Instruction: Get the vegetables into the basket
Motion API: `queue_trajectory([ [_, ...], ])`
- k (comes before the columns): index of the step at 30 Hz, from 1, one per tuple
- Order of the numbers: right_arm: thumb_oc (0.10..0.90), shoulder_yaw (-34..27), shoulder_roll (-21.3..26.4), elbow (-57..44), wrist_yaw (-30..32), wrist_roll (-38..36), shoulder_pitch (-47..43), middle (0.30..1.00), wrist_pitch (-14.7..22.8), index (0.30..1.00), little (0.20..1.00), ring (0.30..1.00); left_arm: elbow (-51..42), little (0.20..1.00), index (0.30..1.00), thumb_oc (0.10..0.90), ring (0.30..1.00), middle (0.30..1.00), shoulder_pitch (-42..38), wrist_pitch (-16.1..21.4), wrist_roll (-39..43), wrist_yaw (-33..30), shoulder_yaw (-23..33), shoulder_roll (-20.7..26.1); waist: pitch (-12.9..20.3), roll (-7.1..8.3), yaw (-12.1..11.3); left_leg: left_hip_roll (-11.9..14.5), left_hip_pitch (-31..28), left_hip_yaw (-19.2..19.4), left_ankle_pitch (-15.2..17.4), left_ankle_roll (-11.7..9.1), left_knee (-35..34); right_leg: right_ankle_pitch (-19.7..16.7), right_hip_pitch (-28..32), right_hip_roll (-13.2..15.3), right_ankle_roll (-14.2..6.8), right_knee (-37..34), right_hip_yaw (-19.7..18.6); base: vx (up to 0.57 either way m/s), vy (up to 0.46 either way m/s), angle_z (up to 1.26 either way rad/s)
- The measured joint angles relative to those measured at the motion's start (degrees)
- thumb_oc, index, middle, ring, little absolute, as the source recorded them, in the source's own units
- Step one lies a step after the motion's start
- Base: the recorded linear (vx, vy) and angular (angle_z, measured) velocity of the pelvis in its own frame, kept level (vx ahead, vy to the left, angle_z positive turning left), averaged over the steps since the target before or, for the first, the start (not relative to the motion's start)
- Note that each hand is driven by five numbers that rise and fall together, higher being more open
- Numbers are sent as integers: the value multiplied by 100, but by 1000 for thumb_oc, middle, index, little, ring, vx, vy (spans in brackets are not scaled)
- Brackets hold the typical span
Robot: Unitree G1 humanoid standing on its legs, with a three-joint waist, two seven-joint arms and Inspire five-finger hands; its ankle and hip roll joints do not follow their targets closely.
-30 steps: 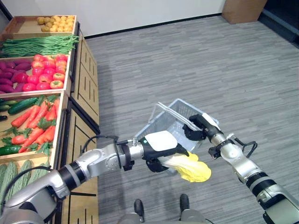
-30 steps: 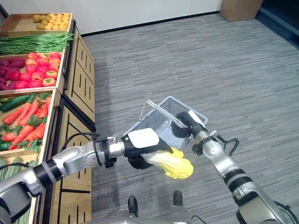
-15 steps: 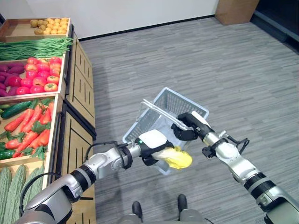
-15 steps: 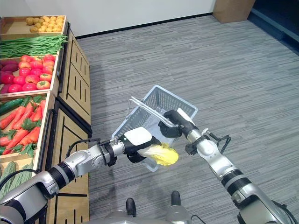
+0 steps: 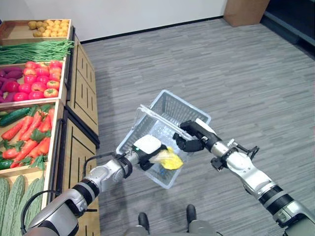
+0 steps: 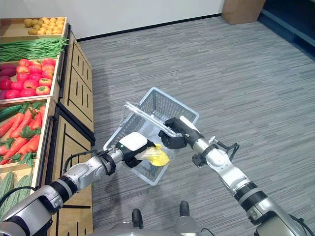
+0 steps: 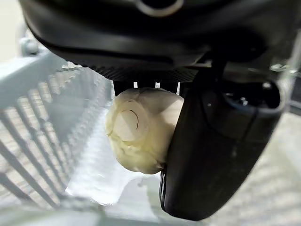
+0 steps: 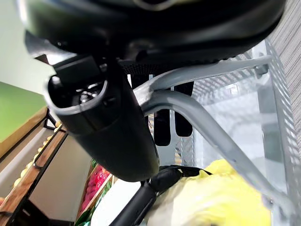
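Observation:
A grey plastic basket (image 5: 170,104) hangs tilted above the floor, its handles (image 8: 197,115) gripped by my right hand (image 5: 189,140), which is shut on them. My left hand (image 5: 146,150) is inside the basket, shut on a pale yellow cabbage (image 5: 168,159). In the left wrist view the cabbage's cut stem end (image 7: 136,129) shows between thumb and fingers, over the basket's floor and slatted wall (image 7: 33,141). The right wrist view shows the yellow leaves (image 8: 211,200) just below the handles.
A wooden produce stand (image 5: 81,88) runs along my left, holding carrots (image 5: 27,137), cucumbers (image 5: 17,116), tomatoes (image 5: 37,87), green beans (image 5: 37,49) and potatoes (image 5: 47,27). Open grey carpet (image 5: 236,73) lies ahead and right. A wooden box (image 5: 243,11) stands far back.
My left hand has carried the cabbage from the basket's near side down and into the basket. The right hand has tipped the basket toward it. The camera has shifted a little.

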State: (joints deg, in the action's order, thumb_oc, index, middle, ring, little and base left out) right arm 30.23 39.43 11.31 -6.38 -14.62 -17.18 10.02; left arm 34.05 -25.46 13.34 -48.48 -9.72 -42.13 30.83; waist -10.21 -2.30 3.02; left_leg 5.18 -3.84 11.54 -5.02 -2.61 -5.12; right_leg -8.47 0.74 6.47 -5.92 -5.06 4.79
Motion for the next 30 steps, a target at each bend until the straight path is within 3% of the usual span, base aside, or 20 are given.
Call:
queue_trajectory([
  [7, 400, -10, -189, 10, 11, 7, 278, 300, 5, 300, 300, 300, -132, 1000, 1000, 900, 1000, 1000, 166, -107, -122, 1, 67, -5, 10, 194, -50, 0, -11, -9, 0, -1, 1, 0, 19, 4, 0, 0, 13, 0, 0, 0],
  [10, 400, -87, -222, 89, 107, 79, 520, 300, 5, 300, 300, 300, -1072, 1000, 1000, 900, 1000, 1000, 497, -4, -22, 12, 308, 159, 9, 202, -57, -3, -28, -17, 1, -1, 0, 0, 42, 6, 0, 2, 20, 2, 3, 1],
  [12, 400, -334, -374, 321, 205, 168, 713, 300, 5, 300, 300, 300, -1740, 1000, 1000, 900, 1000, 1000, 852, 191, 451, 49, 648, 183, 8, 203, -81, -1, -58, -62, 2, -3, -1, 3, 102, 7, -3, 2, 67, 0, 12, 9],
  [13, 400, -637, -578, 547, 327, 268, 936, 300, 7, 300, 300, 300, -2436, 1000, 1000, 900, 1000, 1000, 1378, 308, 1066, 134, 1025, 199, 9, 205, -88, -1, -87, -76, 7, -7, -1, 16, 145, 8, -4, 0, 83, -6, 14, 9],
  [15, 400, -1056, -873, 1085, 610, 358, 1243, 300, 10, 300, 300, 300, -2867, 1000, 1000, 900, 1000, 1000, 1906, 476, 2092, 393, 1250, 182, 16, 209, -197, -5, -131, -113, 11, -10, -26, 43, 210, 11, 30, -12, 118, -13, 14, 9],
  [19, 400, -1279, -983, 1834, 984, 728, 1413, 300, -44, 300, 300, 300, -3234, 1000, 1000, 900, 1000, 1000, 2460, 449, 3335, 885, 1417, 513, 22, 200, -335, -13, -107, -212, 12, -11, -29, 56, 229, 23, 35, -19, 178, -14, 12, 9],
  [22, 400, -1462, -985, 2068, 1148, 1117, 1630, 300, -131, 300, 300, 300, -3272, 1000, 1000, 900, 1000, 1000, 2693, 399, 4144, 1065, 1536, 665, 25, 200, -383, -29, -71, -308, -1, -4, -28, 62, 248, 41, 43, -19, 237, -8, 14, 16],
  [26, 400, -2000, -1172, 2596, 1333, 1254, 1892, 300, -122, 300, 300, 300, -3071, 1000, 1000, 900, 1000, 1000, 3639, 282, 5278, 1283, 2223, 401, 67, 183, -381, -39, -70, -344, -2, -5, -13, 86, 272, 52, 18, 0, 305, -9, 14, 7],
  [30, 400, -2351, -1275, 2714, 1407, 1248, 2214, 300, -132, 300, 300, 300, -2086, 1000, 1000, 900, 1000, 1000, 4044, -14, 5401, 1343, 2679, 167, 121, 146, -388, -36, -69, -387, -1, -6, -19, 117, 298, 52, 15, -23, 344, -2, 6, 5],
])
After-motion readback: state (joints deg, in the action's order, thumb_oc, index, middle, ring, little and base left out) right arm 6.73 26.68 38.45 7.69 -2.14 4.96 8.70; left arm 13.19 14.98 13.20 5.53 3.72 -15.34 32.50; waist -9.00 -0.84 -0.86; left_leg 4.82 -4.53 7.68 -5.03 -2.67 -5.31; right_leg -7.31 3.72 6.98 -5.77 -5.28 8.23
